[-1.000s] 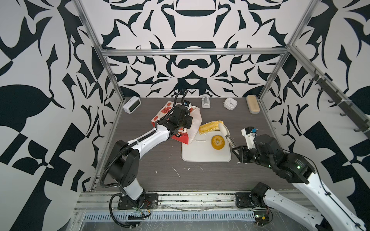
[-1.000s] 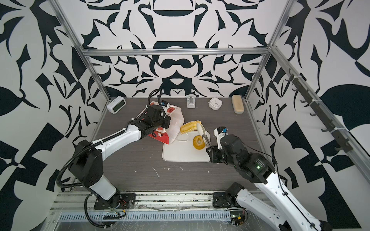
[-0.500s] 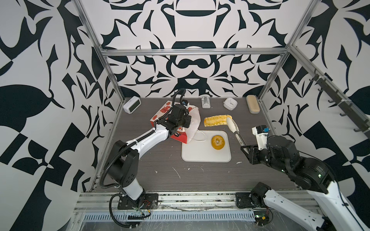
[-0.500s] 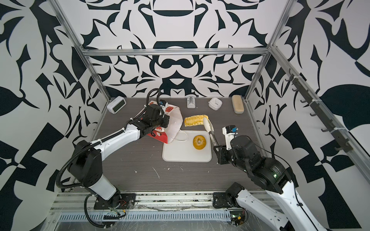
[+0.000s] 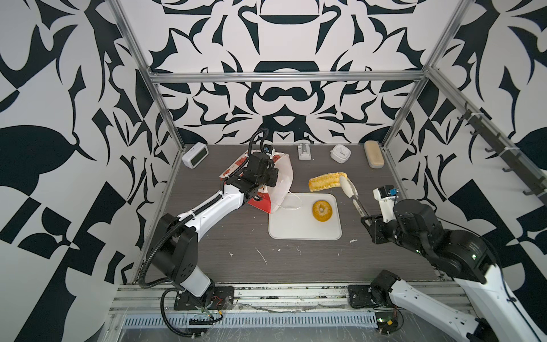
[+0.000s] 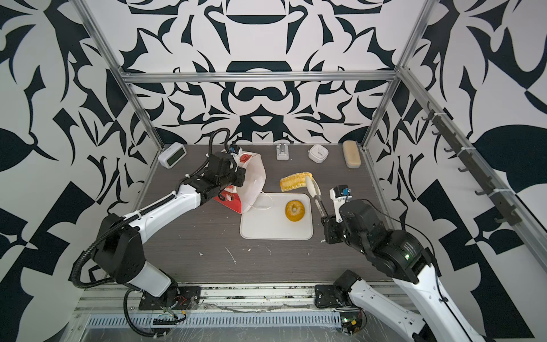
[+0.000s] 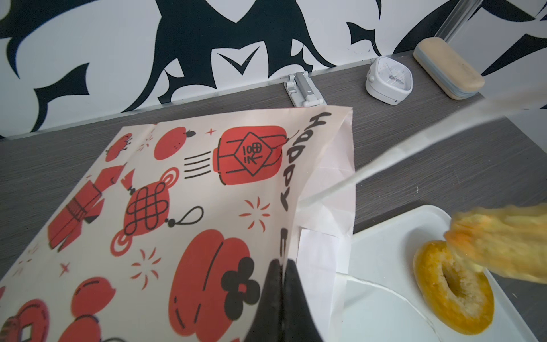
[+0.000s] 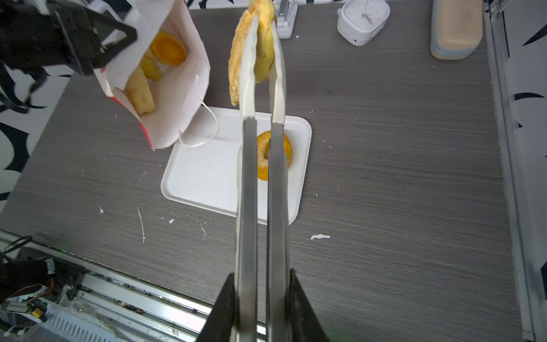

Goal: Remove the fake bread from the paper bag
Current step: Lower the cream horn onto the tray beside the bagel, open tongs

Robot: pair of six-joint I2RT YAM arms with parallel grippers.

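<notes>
While the long striped loaf (image 8: pixel 236 59) hangs in the air between the white tips of the tongs (image 8: pixel 248 177), outside the bag and near the far edge of the white tray (image 5: pixel 296 228), it is not yet set down. The ring bagel (image 5: pixel 322 210) lies on that tray, so I judge the tray is the place for everything that comes out. Three more pastries (image 8: pixel 140 90) show inside the paper bag (image 8: pixel 183 97), which leans on the worktop (image 5: pixel 236 237) with its open mouth toward the tray. The left claw (image 7: pixel 281 275) is closed tight on the bag's rim, probably to hold the mouth open and steady. The right claw (image 8: pixel 260 281) is closed around the tongs' handles and presses them together, so the loaf does not slip. The tongs likely serve to reach deep into the narrow bag.
</notes>
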